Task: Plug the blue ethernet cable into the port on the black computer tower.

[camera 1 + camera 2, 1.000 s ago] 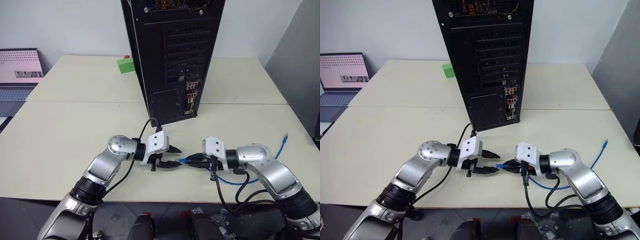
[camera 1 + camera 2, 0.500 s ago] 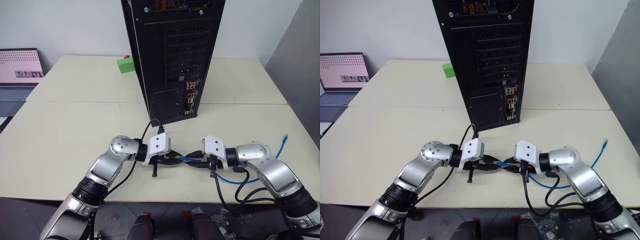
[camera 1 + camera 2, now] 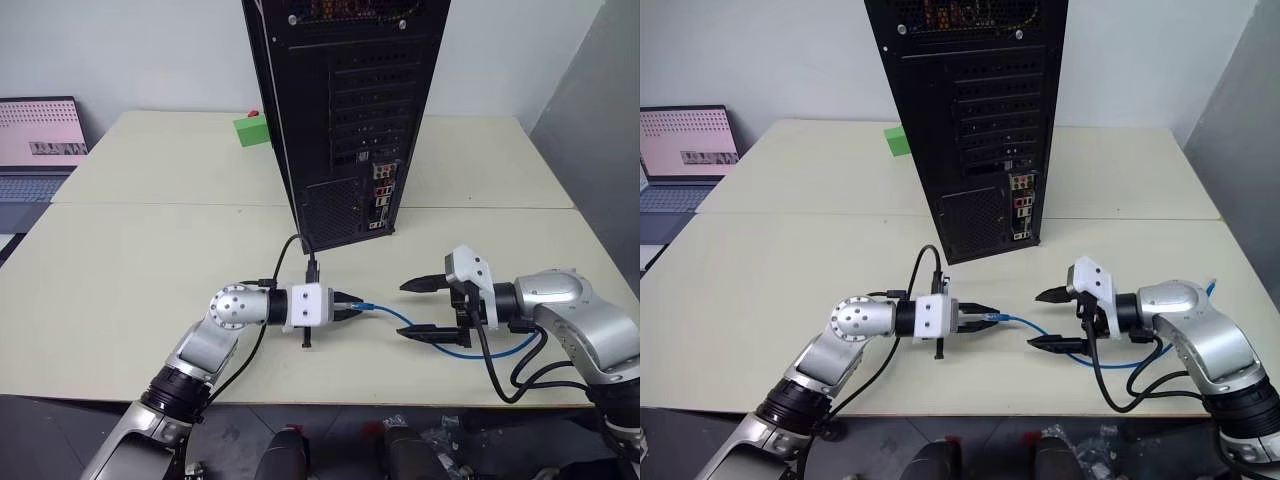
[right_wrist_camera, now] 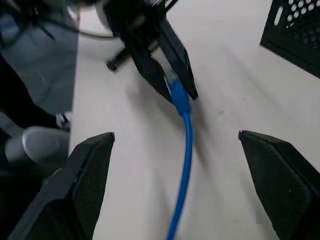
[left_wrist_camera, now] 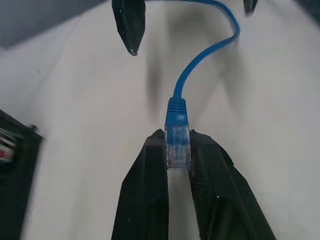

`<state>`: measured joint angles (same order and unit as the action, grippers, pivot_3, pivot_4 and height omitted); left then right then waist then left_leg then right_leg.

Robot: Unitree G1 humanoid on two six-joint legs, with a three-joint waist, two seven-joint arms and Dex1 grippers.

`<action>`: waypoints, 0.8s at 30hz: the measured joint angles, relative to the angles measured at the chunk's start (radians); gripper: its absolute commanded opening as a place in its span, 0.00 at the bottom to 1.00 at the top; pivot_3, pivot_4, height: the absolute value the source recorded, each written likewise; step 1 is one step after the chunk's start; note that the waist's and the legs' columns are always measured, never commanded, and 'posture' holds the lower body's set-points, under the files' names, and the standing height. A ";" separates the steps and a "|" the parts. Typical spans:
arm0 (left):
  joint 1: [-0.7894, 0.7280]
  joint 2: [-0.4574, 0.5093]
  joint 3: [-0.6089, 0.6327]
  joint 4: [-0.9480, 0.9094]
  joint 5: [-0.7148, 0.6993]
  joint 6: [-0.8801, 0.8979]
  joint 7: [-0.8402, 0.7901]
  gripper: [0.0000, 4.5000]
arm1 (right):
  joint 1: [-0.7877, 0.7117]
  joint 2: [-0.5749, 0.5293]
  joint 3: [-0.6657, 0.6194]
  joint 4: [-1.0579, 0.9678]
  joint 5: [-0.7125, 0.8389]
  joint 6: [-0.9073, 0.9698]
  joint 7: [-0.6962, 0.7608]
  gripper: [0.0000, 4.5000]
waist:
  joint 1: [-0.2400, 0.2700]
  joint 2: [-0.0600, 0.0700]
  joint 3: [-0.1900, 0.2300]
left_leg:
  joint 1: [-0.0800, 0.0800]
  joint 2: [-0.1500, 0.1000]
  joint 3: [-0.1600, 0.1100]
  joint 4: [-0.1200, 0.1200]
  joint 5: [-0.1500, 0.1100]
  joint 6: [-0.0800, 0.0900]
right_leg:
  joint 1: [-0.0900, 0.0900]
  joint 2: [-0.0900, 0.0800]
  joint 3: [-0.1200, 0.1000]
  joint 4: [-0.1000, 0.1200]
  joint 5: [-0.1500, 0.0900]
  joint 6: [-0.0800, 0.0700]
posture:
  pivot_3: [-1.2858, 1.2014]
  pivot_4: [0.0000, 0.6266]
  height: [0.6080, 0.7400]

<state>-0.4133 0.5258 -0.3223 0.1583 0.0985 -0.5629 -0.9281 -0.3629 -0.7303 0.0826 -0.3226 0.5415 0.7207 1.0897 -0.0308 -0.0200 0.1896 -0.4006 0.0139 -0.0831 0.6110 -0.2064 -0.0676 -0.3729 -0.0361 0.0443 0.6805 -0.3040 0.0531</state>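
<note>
The black computer tower (image 3: 340,100) stands upright at the table's middle, back panel facing me. The port sits in the cluster of small connectors (image 3: 381,197) low on that panel. My left gripper (image 3: 350,304) is in front of the tower, pointing right, shut on the clear plug (image 5: 177,146) of the blue ethernet cable (image 3: 402,319). The cord runs right along the table, passes between the fingers of my right gripper (image 3: 402,310) and loops on toward the table's right edge. The right gripper is open, a short way from the plug and touching nothing.
A green block (image 3: 250,130) lies left of the tower at the back. A laptop (image 3: 40,140) sits at the far left. Black robot cables (image 3: 500,370) hang by the right arm near the front edge. The table (image 3: 150,250) is bare front left.
The left gripper rolled and shut on the plug. The right gripper let go of the cable, opened wide and drew back to the right and a little up.
</note>
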 measured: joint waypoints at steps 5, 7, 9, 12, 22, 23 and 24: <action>-0.032 0.002 0.015 0.154 0.167 -0.371 0.182 0.07 | 0.000 0.073 -0.039 0.000 0.102 0.126 -0.076 0.92 | 0.000 0.000 0.000 | 0.000 0.000 0.000 0.000 0.000 0.000 | 0.000 0.000 0.000 0.000 0.000 0.000 | 0.52 0.24 1.00; -0.049 0.002 0.027 0.185 0.203 -0.446 0.240 0.07 | 0.001 0.100 -0.039 -0.002 0.127 0.159 -0.104 0.92 | 0.000 0.000 0.000 | 0.000 0.000 0.000 0.000 0.000 0.000 | 0.000 0.000 0.000 0.000 0.000 0.000 | 0.52 0.24 1.00; -0.065 0.002 0.034 0.213 0.233 -0.500 0.290 0.07 | 0.001 0.122 -0.039 -0.006 0.149 0.184 -0.129 0.92 | 0.000 0.000 0.000 | 0.000 0.000 0.000 0.000 0.000 0.000 | 0.000 0.000 0.000 0.000 0.000 0.000 | 0.52 0.24 1.00; -0.072 0.002 0.034 0.242 0.266 -0.542 0.341 0.07 | 0.001 0.142 -0.039 -0.011 0.167 0.209 -0.156 0.92 | -0.001 0.000 0.000 | 0.000 0.000 0.000 0.000 0.000 0.000 | 0.000 0.000 -0.001 0.000 0.000 0.000 | 0.52 0.24 1.00; -0.078 0.008 0.034 0.251 0.309 -0.563 0.413 0.07 | 0.000 0.206 -0.019 -0.026 0.194 0.230 -0.212 0.65 | -0.001 0.000 0.000 | 0.000 0.000 0.000 0.000 0.000 0.000 | 0.000 0.000 -0.001 0.001 0.000 0.000 | 0.52 0.24 1.00; -0.078 0.008 0.034 0.251 0.310 -0.563 0.416 0.07 | 0.000 0.208 -0.018 -0.026 0.194 0.230 -0.215 0.61 | -0.001 0.000 0.000 | 0.000 0.000 0.000 0.000 0.000 0.000 | 0.000 0.000 -0.001 0.001 0.000 0.000 | 0.52 0.24 1.00; -0.078 0.010 0.034 0.250 0.312 -0.563 0.418 0.07 | -0.001 0.208 -0.018 -0.026 0.194 0.230 -0.218 0.56 | -0.001 0.000 0.000 | 0.000 0.000 0.000 0.000 0.000 0.000 | 0.000 0.000 -0.001 0.001 0.000 0.000 | 0.52 0.24 1.00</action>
<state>-0.4915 0.5353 -0.2887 0.4087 0.4106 -1.1259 -0.5101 -0.3640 -0.5223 0.0645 -0.3484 0.7356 0.9505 0.8716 -0.0320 -0.0198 0.1894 -0.4009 0.0136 -0.0832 0.6110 -0.2064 -0.0675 -0.3733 -0.0361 0.0436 0.6812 -0.3039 0.0535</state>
